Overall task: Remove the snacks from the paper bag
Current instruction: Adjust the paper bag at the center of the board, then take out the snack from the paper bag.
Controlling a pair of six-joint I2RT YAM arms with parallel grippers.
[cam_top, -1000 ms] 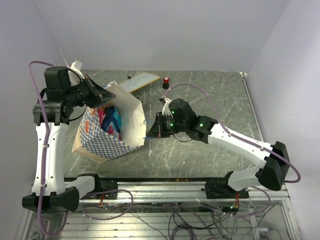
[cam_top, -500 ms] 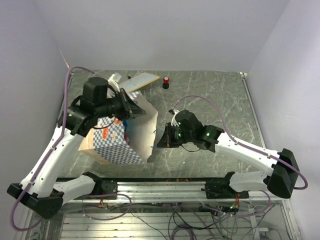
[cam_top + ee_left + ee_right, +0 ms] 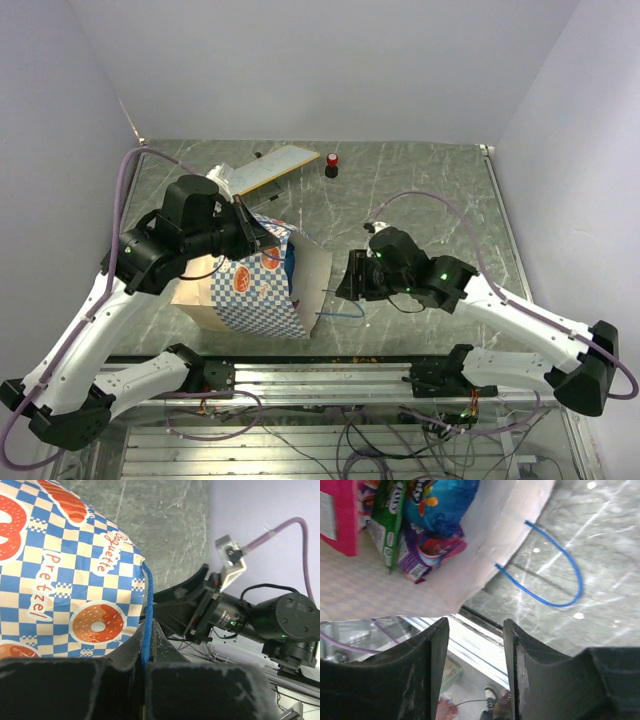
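Snacks all in one huddle inside the paper bag (image 3: 255, 290), ahead of the right gripper (image 3: 476, 630) and beyond its fingertips: blue packet (image 3: 440, 500), green packet (image 3: 387, 517) against it, purple-red packet (image 3: 427, 550) nearest the fingers, magenta packet (image 3: 340, 515) farthest off to the side. They lie on the cream lining (image 3: 510, 525). Bag is tipped over on its side, mouth turned toward the right gripper, tan bottom pointing away from it. Right gripper's jaws stand wide apart with nothing between them, and they sit just outside the mouth, not touching the paper. The loose handle (image 3: 570, 565) curves out from the rim onto the table (image 3: 420, 190), just ahead of those fingers. Left gripper (image 3: 148, 645) sits on the upper side of the bag, jaws closed tight on the other blue cord handle (image 3: 148, 615). The cord runs up from between the fingers to the checkered wall right in front of them. Cannot tell whether the bag's weight is on the table or on that cord. Well behind the left gripper, at the far edge, a white board (image 3: 270, 167), and just beside it a small red-and-black knob (image 3: 331, 163).
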